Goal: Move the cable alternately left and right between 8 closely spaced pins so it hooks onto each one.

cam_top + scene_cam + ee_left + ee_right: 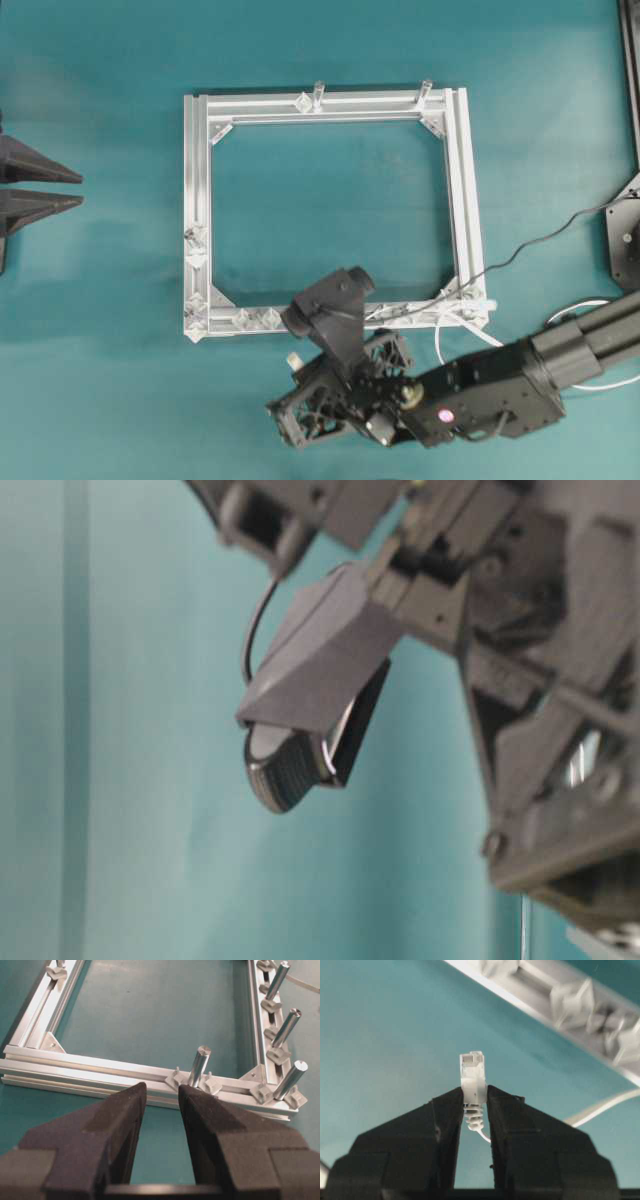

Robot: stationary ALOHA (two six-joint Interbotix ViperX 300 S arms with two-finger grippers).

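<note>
Cable (473, 1080) is sitting plug-end up in the right claw (474, 1097), which is pinching it just below the clear plug, so that grip is looking solid. From overhead, the right claw (300, 362) is hanging just outside the frame (196, 200) at about 6 o'clock, and the white cord (425, 308) is already trailing along the bottom rail toward the 4 o'clock corner, then looping off onto the teal counter (100, 350). I'm guessing the weaving is underway but nowhere near finished, since the pins (257, 319) sitting on the rail around 7 o'clock are looking bare; how many are hooked further along I can't tell, the arm is covering that bit. The left claw (161, 1097) is parked off at 9 o'clock overhead, jaws narrowly parted and gripping nothing, just looking at the frame's near rail and its grey posts (199, 1066). Next move is probably swinging the plug over the rail to the other side of the nearest free pin, keeping the cord taut and low enough that it's catching the stud instead of sliding over it.
</note>
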